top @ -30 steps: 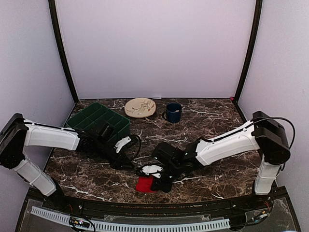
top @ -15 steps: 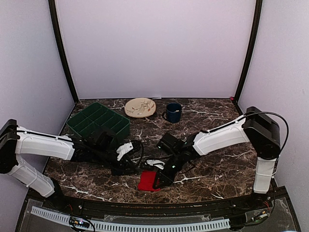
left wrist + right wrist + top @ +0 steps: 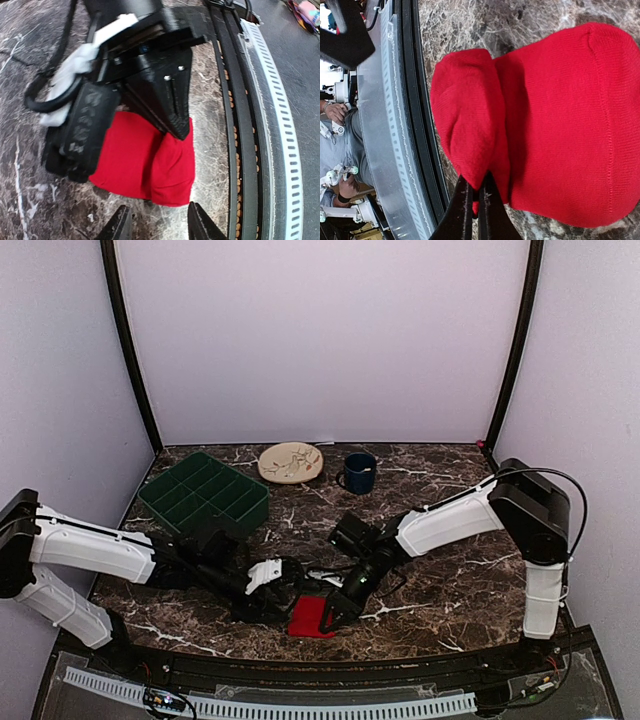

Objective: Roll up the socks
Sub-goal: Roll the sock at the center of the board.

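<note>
We see our left tool point(image 3: 159, 225) slid in to lower centre beside the socks point(image 3: 305, 618), fingers spread wider; the right tool point(image 3: 475, 192) keeps pinching their fold.

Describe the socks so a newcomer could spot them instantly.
Look at the dark marble table, middle of its near edge. The socks are the folded bright red bundle there, pinched by the right gripper. The tray farther back is green, the mug blue.

Left pincer point(image 3: 157, 212) seemingly agape; right pincer point(image 3: 476, 182) tight.
</note>
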Robot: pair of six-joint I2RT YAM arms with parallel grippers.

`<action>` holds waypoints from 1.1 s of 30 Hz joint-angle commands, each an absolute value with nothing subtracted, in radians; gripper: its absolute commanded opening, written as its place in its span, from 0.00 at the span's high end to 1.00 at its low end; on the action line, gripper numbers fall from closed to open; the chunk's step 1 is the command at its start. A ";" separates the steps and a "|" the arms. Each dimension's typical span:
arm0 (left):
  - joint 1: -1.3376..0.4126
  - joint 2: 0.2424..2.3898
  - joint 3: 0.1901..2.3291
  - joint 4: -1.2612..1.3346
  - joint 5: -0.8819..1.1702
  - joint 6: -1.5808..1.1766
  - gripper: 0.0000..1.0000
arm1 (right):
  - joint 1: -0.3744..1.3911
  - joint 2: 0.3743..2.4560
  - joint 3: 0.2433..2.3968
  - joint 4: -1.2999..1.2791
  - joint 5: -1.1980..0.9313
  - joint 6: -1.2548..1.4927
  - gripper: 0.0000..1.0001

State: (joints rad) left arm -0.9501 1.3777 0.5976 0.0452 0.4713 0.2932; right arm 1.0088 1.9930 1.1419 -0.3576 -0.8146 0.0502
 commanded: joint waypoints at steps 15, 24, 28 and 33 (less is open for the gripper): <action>-1.028 1.518 0.688 -0.002 0.524 0.413 0.59 | 0.991 2.034 1.146 -0.390 -0.853 0.037 1.00; -1.054 1.552 0.700 0.035 0.451 0.411 0.58 | 0.990 2.033 1.144 -0.378 -0.863 0.042 1.00; -1.064 1.576 0.713 0.046 0.422 0.402 0.57 | 0.989 2.034 1.145 -0.377 -0.866 0.041 1.00; -1.071 1.593 0.722 0.048 0.382 0.406 0.57 | 0.989 2.035 1.144 -0.379 -0.868 0.037 1.00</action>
State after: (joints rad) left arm -1.0622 1.5837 0.6964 0.0357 0.4236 0.4004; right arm 0.9947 2.0113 1.1423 -0.3660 -0.8749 0.0433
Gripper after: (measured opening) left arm 0.428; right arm 0.032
